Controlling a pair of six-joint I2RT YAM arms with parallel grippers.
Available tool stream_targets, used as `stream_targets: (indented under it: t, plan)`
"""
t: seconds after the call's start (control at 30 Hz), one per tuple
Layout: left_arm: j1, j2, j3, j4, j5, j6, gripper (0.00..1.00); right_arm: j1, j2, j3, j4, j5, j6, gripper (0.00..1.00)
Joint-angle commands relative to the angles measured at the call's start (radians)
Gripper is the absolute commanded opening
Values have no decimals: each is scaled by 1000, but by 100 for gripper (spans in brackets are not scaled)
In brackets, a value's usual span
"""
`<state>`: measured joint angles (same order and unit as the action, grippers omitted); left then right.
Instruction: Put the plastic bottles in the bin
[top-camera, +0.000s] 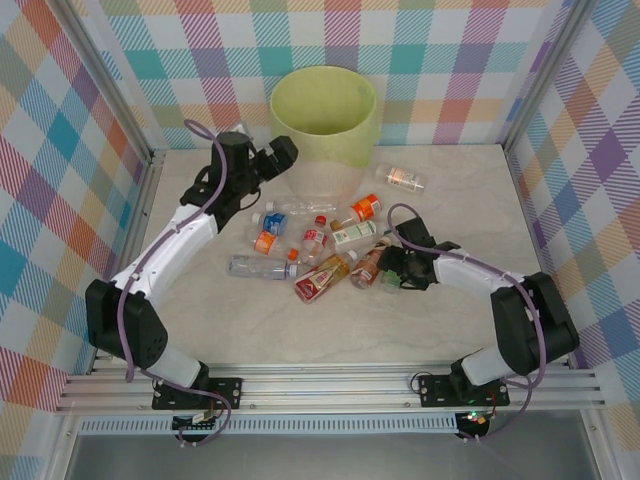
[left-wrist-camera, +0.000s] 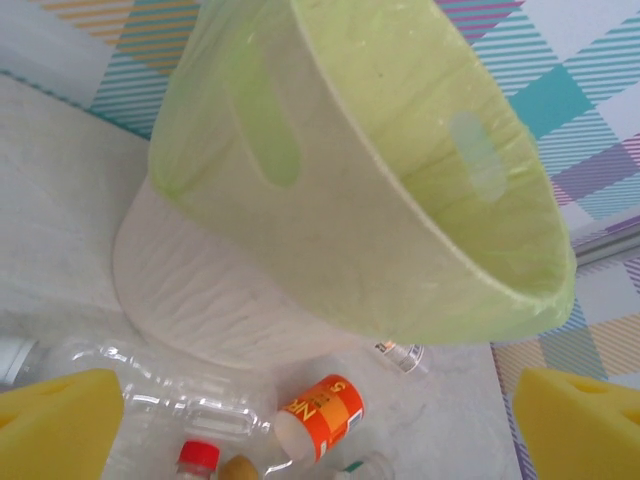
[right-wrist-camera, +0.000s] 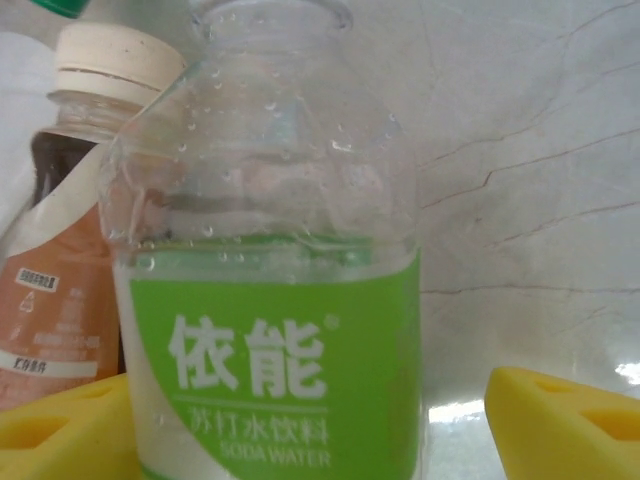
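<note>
On the marble tabletop (top-camera: 470, 220), the right gripper (right-wrist-camera: 305, 392) sits spread around a green-labelled bottle (right-wrist-camera: 270, 300), neck pointing away.

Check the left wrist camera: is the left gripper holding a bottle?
No, the left gripper is open, its yellow fingers wide apart and empty, in front of the bin.

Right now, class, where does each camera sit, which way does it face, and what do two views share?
Top external: above, behind the bases, looking down on the marbled table; both arms show, left gripper, right gripper.
Left wrist: faces the round cream bin lined yellow-green, close; its yellow fingers show.
Right wrist: low, faces a clear green-labelled plastic bottle; its yellow fingers show.
Shared: top and left wrist show the bin.
</note>
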<state>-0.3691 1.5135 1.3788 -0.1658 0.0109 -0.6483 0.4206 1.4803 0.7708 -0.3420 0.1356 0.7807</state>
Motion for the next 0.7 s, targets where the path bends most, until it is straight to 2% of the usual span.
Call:
stream_targets:
  t: [0.0,0.2,0.37,0.53,0.67]
  plan:
    - [19,-100,-72,23,2,-28,100,12,21,34,-39,55,5,79]
    - [52,-218,-236,15,-27,-28,100,28,13,20,-42,146,-7,69]
    - [87,-285,-321,-25,-46,-18,100,27,-14,8,-25,186,-37,55]
    - [100,-328,-370,-69,-85,-3,100,27,-83,8,-11,247,-58,52]
    - [106,-327,-388,-93,-80,3,100,27,-142,17,43,249,-132,49]
